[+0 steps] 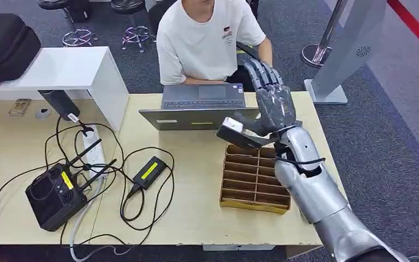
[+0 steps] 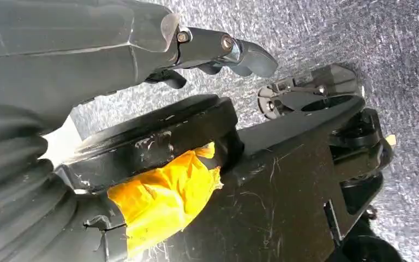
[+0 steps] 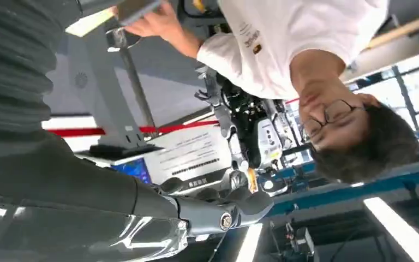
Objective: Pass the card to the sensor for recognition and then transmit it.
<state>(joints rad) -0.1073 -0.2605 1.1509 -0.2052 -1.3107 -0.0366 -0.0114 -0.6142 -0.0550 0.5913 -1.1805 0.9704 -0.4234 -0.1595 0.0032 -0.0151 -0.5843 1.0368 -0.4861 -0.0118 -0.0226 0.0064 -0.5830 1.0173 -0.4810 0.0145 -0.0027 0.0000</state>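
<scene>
In the head view my right hand (image 1: 274,103) is raised over the far right of the table, fingers pointing up toward the seated person. It holds nothing; the dark camera mount with a white end on its wrist is about level above the far rim of the wooden slotted box (image 1: 255,183). A small black power adapter with a yellow label (image 1: 149,171) lies on the table to the left, well apart from the hand. My left hand (image 2: 218,52) hangs over grey carpet, holding nothing, fingers loosely apart. The right wrist view shows my right hand's thumb (image 3: 218,215).
A person in a white shirt (image 1: 207,38) sits behind an open laptop (image 1: 202,106) at the far table edge. A black router with antennas (image 1: 54,194), a power strip (image 1: 91,147) and looping cables cover the left half. A white shelf (image 1: 71,68) stands far left.
</scene>
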